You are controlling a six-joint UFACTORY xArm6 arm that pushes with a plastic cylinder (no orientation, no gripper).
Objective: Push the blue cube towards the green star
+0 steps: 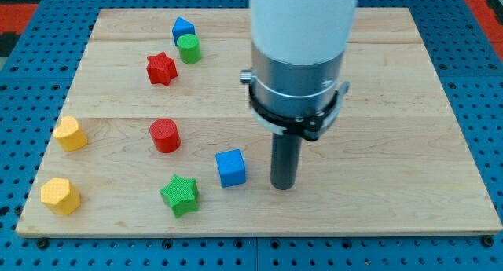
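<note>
The blue cube [231,167] sits on the wooden board [393,145] at the lower middle. The green star [180,195] lies just to its lower left, a small gap apart. My tip [284,185] is on the board to the right of the blue cube, a short distance from its right face and not touching it. The arm's wide grey and white body rises above the rod and hides part of the board's upper middle.
A red cylinder [165,135] stands up-left of the blue cube. A red star [161,68], a green cylinder [189,48] and a second blue block [183,27] are at the upper left. Two yellow blocks [70,133] [60,195] sit at the left edge.
</note>
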